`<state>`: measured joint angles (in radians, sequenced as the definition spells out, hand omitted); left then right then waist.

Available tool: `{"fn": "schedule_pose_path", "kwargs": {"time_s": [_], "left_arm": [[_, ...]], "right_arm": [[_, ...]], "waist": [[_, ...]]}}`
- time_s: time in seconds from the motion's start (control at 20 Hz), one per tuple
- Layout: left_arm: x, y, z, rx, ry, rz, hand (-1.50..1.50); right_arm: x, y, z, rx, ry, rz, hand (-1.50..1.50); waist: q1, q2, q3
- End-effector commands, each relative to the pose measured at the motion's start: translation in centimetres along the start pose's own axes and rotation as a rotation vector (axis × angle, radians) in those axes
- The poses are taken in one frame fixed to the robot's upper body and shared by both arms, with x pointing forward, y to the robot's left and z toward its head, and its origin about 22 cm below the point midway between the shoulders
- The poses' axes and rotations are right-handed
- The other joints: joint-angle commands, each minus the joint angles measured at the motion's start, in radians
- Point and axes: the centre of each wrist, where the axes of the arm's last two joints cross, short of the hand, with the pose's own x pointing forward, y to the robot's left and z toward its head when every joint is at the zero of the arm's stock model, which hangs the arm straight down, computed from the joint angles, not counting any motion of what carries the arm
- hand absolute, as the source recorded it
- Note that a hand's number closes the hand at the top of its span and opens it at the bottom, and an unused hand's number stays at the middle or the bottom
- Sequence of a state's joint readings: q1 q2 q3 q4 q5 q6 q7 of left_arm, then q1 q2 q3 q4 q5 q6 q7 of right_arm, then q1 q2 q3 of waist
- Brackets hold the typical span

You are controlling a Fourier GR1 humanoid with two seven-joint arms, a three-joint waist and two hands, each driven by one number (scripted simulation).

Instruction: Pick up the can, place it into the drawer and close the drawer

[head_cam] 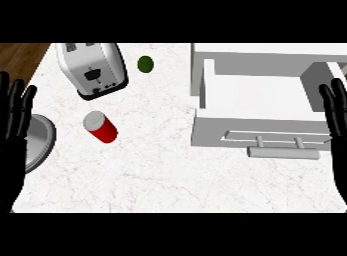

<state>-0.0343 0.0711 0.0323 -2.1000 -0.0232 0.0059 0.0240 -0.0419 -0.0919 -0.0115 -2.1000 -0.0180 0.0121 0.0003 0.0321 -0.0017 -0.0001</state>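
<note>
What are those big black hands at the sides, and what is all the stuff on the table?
Those belong to a robot. The picture is taken from its head, looking down at a kitchen counter. Its left hand and right hand rest open at the edges, holding nothing. On the counter lie a red can on its side, a silver toaster, a small green fruit and a grey plate partly hidden by the left hand. The white box is an open drawer with a handle.
</note>
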Motion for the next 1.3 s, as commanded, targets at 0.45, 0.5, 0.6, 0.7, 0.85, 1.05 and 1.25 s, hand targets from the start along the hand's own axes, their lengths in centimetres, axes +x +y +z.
{"fn": "schedule_pose_path", "kwargs": {"time_s": [0.45, 0.5, 0.6, 0.7, 0.85, 1.05, 1.25], "left_arm": [[-3.8, 8.2, 1.1, -0.087, 0.4, 0.092, -1.5], [-2.7, 9.3, -0.5, -0.078, 0.397, 0.102, -1.5], [-4.3, 10.8, -0.2, -0.076, 0.412, 0.135, -1.5], [-3.4, 11.9, -2.8, -0.07, 0.403, 0.109, -1.5], [-3.7, 11.9, -1.1, -0.073, 0.418, 0.131, -1.5], [-2.7, 10.2, -1.3, -0.092, 0.416, 0.13, -1.5], [-4.6, 9.1, -2.6, -0.121, 0.447, 0.12, -1.5]], "right_arm": [[-2.3, -1.8, 3.7, -0.164, 0.341, 0.019, -1.5], [-2.4, -0.5, 2.7, -0.187, 0.352, 0.005, -1.5], [-1.1, -1.1, 1.8, -0.17, 0.328, 0.018, -1.5], [-1.9, -1.4, 0.6, -0.163, 0.343, 0.017, -1.5], [-2.5, -3.1, 1.9, -0.163, 0.355, 0.028, -1.5], [-2.3, -3.4, 3.3, -0.17, 0.351, 0.015, -1.5], [-2.2, -4.0, 3.9, -0.167, 0.333, 0.043, -1.5]], "waist": [[-0.039, 0.001, 0.0], [-0.032, 0.002, 0.0], [-0.034, 0.002, -0.001], [-0.034, 0.003, 0.0], [-0.032, 0.001, 0.0], [-0.033, 0.001, 0.0], [-0.036, 0.001, 0.0]]}}
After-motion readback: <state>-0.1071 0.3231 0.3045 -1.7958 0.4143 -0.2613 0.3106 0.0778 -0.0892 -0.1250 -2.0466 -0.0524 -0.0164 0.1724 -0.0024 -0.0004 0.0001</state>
